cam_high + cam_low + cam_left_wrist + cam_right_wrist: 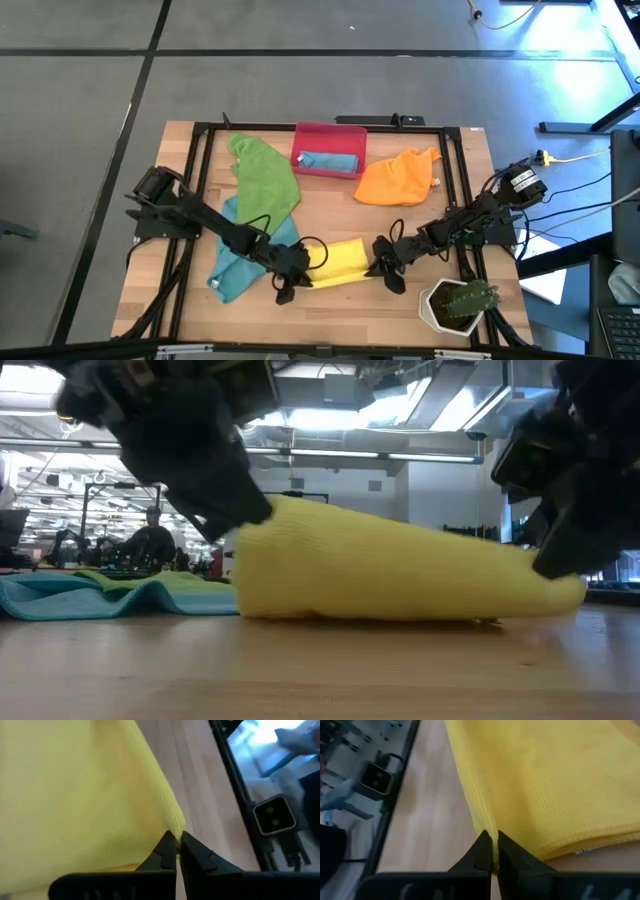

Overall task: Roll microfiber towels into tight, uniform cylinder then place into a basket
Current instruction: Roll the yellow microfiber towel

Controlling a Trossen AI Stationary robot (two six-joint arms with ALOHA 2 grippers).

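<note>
Two tools are pinching the yellow towel [343, 263] at its opposite ends near the front of the desk [330, 220]. The left tool [176, 840] is clamping a corner of the yellow cloth between its closed fingers, and the right tool [492, 839] is gripping the folded edge at the other end the same way. The yellow towel is a flat, folded sheet with its front edge held up off the wood, higher at the left arm's end than at the right arm's end. A teal-blue towel [238, 262] is lying spread beside the left arm, with the green towel [265, 172] overlapping it toward the back. The orange towel [398, 177] is sitting crumpled just beside the red-pink basket [330, 133], which is holding another teal-blue towel [329, 161]. A potted plant [459, 303] is standing at the desk's front right corner.
</note>
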